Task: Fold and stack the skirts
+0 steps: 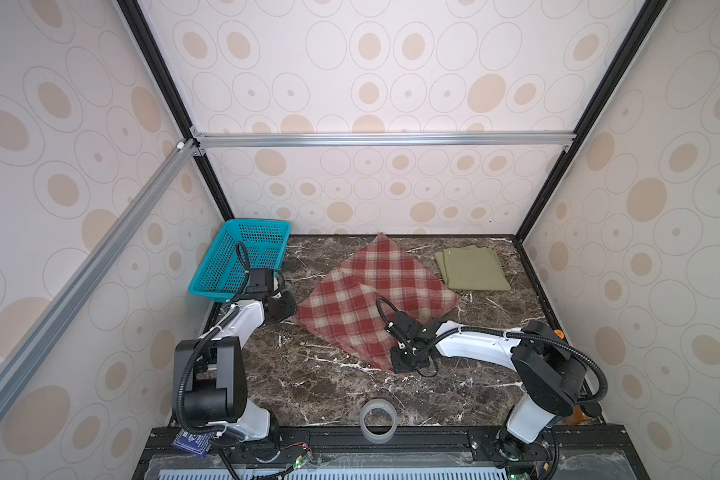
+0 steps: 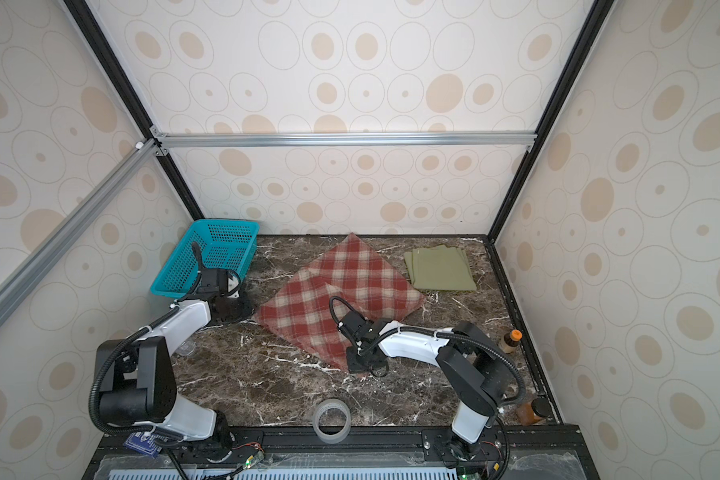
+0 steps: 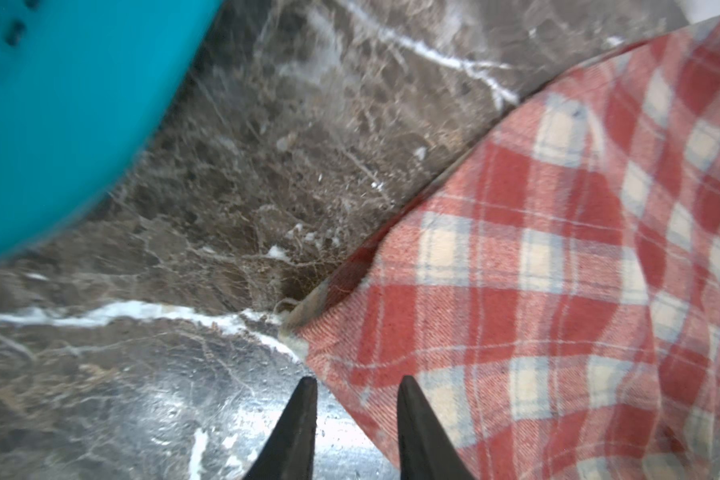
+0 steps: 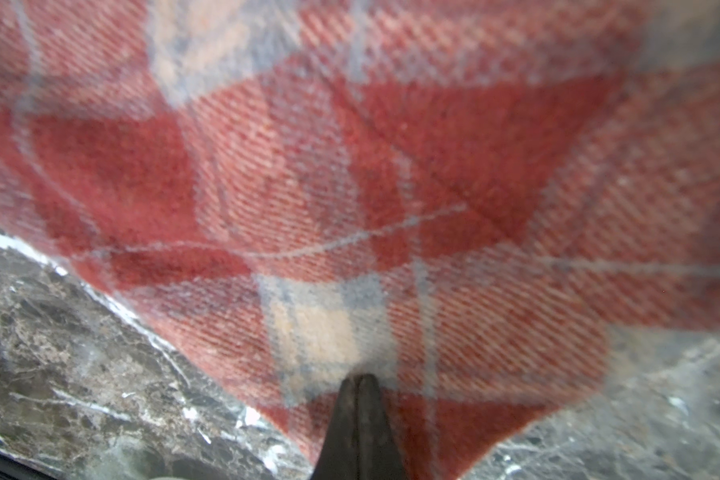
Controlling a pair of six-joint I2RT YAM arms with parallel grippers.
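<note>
- Booth walled in cream paper with beige ovals; dark brown marble worktop (image 1: 329, 395) with white veins.
- Plaid skirt (image 1: 371, 291), red and cream, lies flat mid-worktop, turned like a diamond. Far corner is near the back wall. A doubled layer shows on its left half.
- Olive-green skirt (image 1: 472, 268) is folded into a neat rectangle at the back right, apart from the plaid.
- Teal mesh basket (image 1: 217, 270) sits in the back left corner, tilted.
- Left gripper (image 3: 356, 386) is at the plaid's left corner, just in front of the basket. Jaws spread, nothing clamped. The cloth edge runs past the tips and the worktop shows between them.
- Right gripper (image 4: 360, 378) is at the plaid's near corner. Jaws pressed together, tips down on the cloth; I cannot tell whether any fabric is caught between them.
- Clear tape roll (image 1: 377, 435) lies at the front edge, well apart from both skirts.
- Orange-capped bottle (image 2: 510, 340) stands by the right wall behind the right arm.
</note>
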